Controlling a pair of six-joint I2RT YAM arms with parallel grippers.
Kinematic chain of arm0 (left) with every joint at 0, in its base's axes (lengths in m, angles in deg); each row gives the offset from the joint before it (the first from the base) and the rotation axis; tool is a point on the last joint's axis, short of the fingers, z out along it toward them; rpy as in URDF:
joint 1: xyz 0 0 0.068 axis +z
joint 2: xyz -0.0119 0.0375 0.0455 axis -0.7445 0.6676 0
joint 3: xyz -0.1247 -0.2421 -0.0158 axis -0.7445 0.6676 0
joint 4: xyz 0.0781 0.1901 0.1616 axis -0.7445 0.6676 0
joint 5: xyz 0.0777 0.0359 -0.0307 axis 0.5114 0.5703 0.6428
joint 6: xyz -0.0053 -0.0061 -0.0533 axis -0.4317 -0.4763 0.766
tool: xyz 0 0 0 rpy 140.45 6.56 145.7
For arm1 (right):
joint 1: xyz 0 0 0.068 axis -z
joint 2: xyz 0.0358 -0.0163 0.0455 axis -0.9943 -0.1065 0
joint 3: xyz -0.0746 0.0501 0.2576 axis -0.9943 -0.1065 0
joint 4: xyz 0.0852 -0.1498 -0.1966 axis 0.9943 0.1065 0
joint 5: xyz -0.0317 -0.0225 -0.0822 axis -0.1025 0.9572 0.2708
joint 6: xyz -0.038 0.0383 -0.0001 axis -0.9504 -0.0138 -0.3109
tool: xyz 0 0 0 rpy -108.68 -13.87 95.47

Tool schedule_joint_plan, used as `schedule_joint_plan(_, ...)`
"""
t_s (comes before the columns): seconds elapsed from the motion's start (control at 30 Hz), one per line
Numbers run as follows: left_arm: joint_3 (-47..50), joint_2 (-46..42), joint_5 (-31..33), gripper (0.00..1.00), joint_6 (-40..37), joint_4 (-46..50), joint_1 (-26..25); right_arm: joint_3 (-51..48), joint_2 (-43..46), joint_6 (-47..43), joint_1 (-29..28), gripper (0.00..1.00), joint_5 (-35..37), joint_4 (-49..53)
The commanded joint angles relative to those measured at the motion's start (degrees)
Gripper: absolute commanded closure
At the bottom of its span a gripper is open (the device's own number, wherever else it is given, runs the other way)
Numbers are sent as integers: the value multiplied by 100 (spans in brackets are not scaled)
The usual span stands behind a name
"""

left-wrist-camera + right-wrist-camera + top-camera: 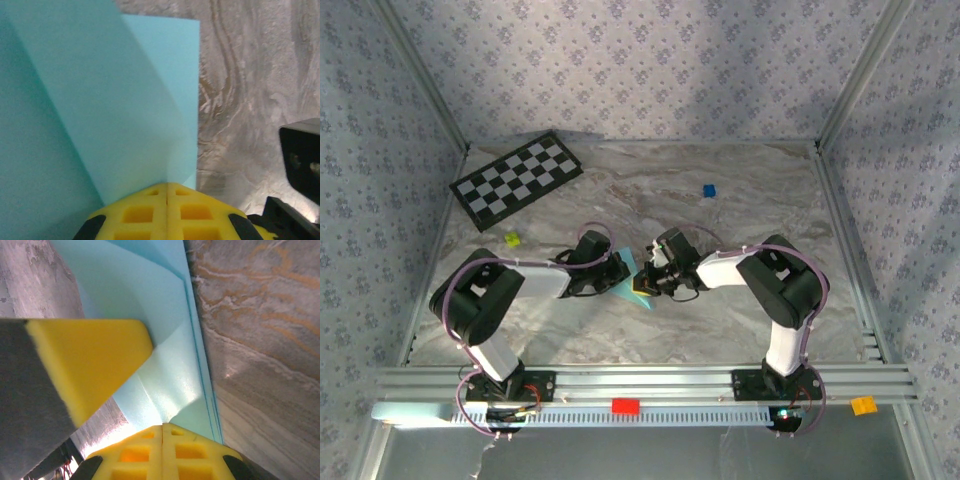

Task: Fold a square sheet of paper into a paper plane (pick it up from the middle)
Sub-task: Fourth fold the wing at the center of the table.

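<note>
Two grippers meet over the middle of the table (740,190), tip to tip. The left gripper (618,280) has its yellow fingers (145,212) pressed fully together on the near edge of the sheet of paper (100,100), which spreads out ahead of it, partly folded. The right gripper (163,429) is also fully closed, pinching the same paper, with the left gripper just beside it.

We see the light sky-blue sheet of paper (628,283) partly folded, above the middle of the table (740,200), one pointed corner aimed at the near edge. A diagonal flap overlaps it, and stacked layered edges run along one side.
</note>
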Motion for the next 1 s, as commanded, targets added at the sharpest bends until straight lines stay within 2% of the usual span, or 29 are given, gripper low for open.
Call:
schedule_joint_plan(0.0,67,-115,9,97,-150,0,46,-202,-270,92,-36,100,291,660)
schedule_joint_plan(0.27,174,71,54,98,-243,174,401,-224,-316,49,-62,100,327,791)
schedule_joint_plan(0.97,-578,414,-261,99,-996,1053,1579,-305,-422,-54,-105,100,160,765)
